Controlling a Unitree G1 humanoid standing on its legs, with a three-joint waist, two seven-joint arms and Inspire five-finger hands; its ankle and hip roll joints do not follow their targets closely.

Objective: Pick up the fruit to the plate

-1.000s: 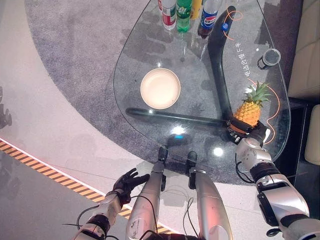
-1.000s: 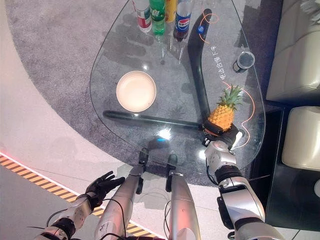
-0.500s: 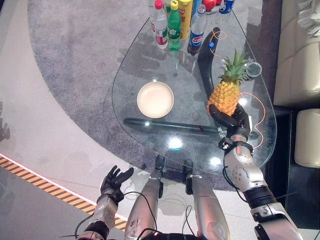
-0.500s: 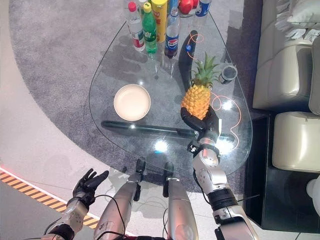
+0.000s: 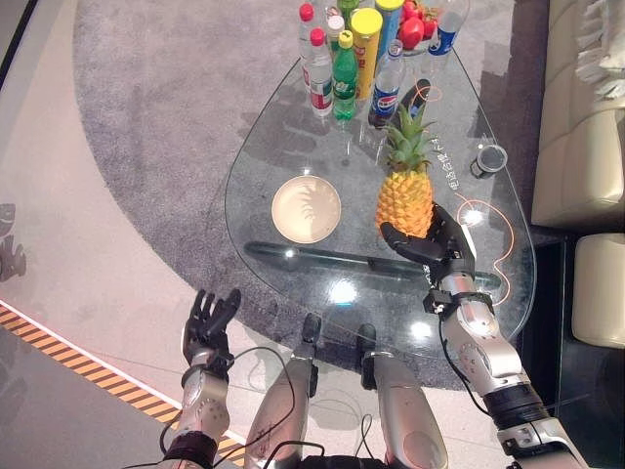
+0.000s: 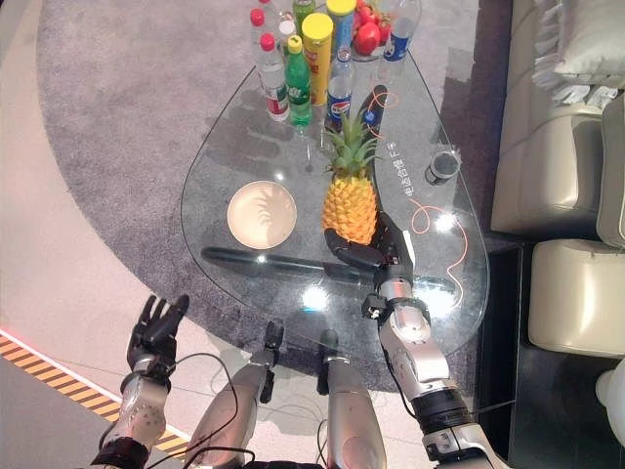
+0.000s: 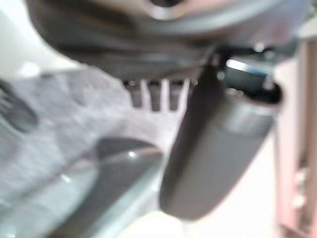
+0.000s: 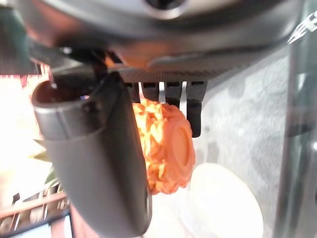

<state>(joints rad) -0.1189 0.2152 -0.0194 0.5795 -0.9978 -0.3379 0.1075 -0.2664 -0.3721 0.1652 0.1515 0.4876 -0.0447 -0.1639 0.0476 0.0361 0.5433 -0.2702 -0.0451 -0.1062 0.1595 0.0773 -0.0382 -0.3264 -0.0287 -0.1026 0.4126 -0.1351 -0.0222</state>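
Right hand [image 5: 437,240] is gripping the pineapple [image 5: 404,199] at its base, thumb and fingers curled round the lower body; the right wrist view is confirming the orange fruit clamped between thumb and fingers. The pineapple is standing upright, crown up, and appears to be hanging well above the glass counter [image 5: 264,137], though the transparent top is making the gap hard to judge. It is sitting just beside the cream plate [image 5: 306,208], on that plate's right, not over it. The plate is carrying nothing.

Left hand [image 5: 207,320] is raised above counter height, off the counter's near edge, fingers spread and relaxed, holding nothing.

Progress, as a judgement: the grasp is done and the carry looks largely done; what is remaining is the last short move leftward over the plate, the lowering, and the release. The fruit is tall and held low, so tipping at set-down is the likely risk.

Bottles [image 5: 342,63] and a dark cup [image 5: 487,159] are standing at the far end, well apart from the path.
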